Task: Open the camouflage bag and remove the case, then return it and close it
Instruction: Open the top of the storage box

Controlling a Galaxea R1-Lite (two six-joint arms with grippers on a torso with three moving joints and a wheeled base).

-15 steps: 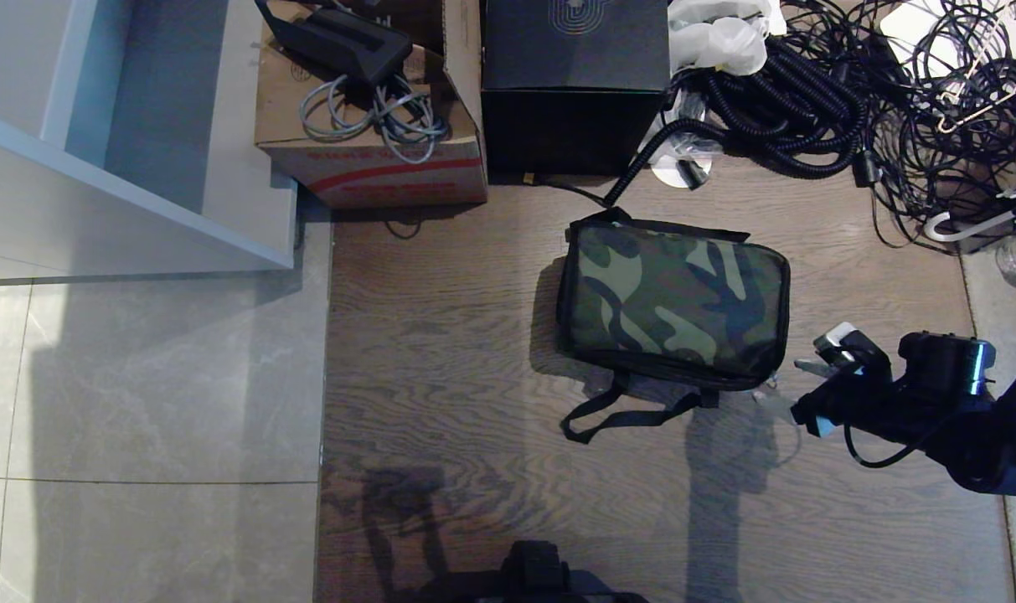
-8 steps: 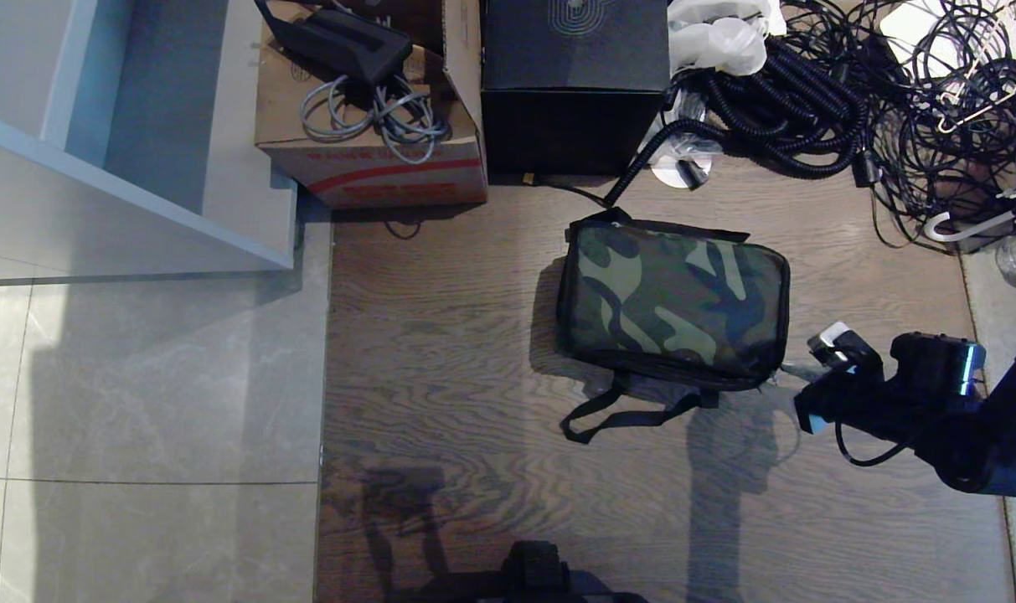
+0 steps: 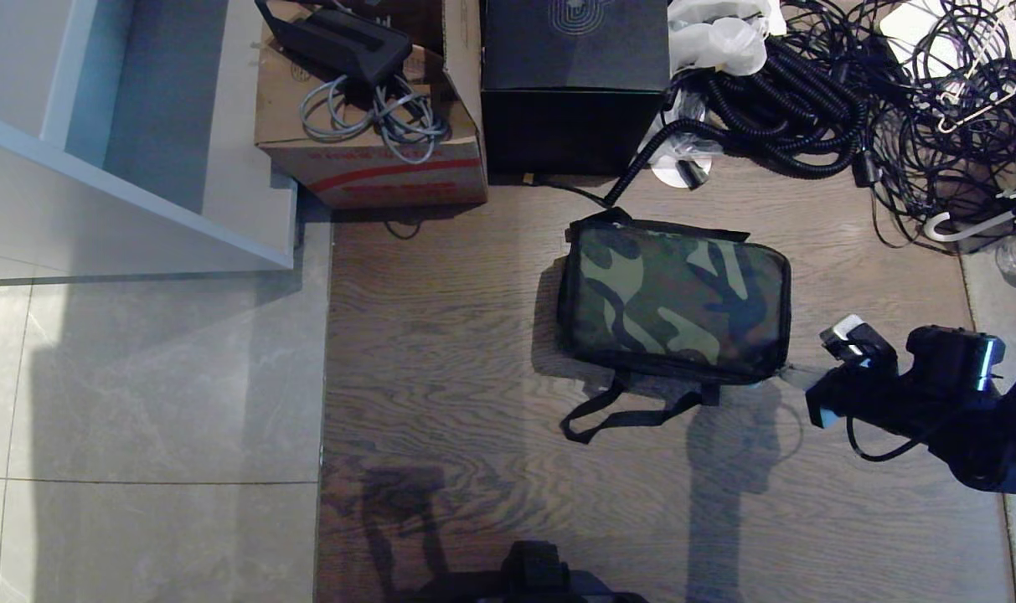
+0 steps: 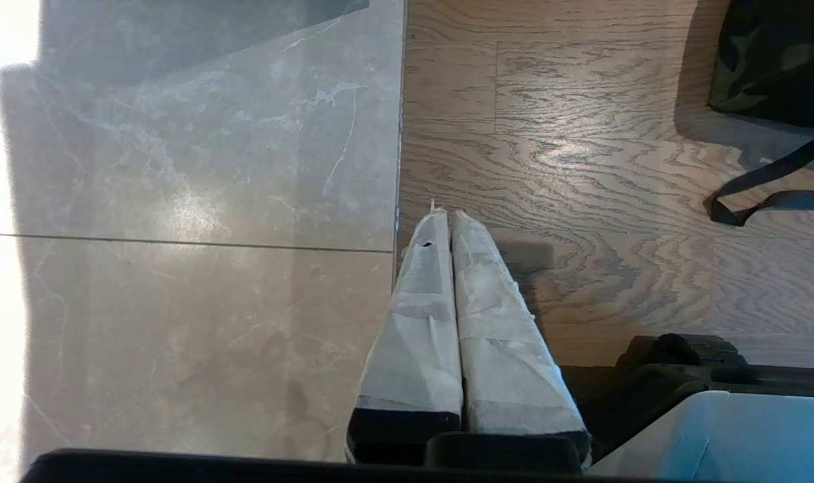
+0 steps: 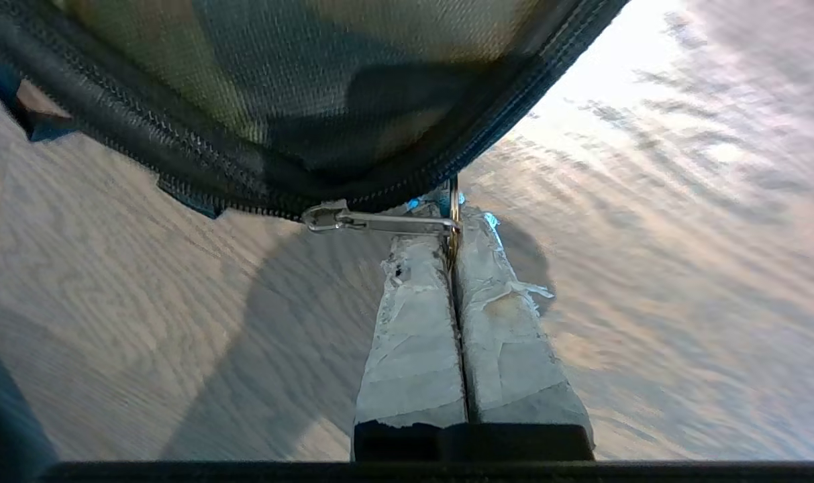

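- Camouflage bag [image 3: 673, 303] lying flat on the wood-grain floor [image 3: 474, 377], lid zipped down, black strap [image 3: 621, 412] trailing off its near edge.
- Right end effector [image 3: 796, 374] just beside the bag's near right corner, taped fingers [image 5: 413, 335] pressed together, pinching the ring of the metal zip pull [image 5: 380, 221] at the zip line; in the right wrist view, pull stretched level between slider and fingertips.
- Left end effector [image 4: 445, 218] parked well apart from the bag, over the seam between grey floor tiles [image 4: 178, 201] and wood planks, wrapped fingers closed against each other with nothing between them.
- Black box [image 3: 575, 79] with a line pattern on top standing beyond the bag, next to a cardboard box [image 3: 373, 142] holding a grey cable coil and a black device.
- Tangle of black cables [image 3: 851, 100] spread over the floor to the far right of the bag.
- White shelf unit [image 3: 122, 151] at the far left.
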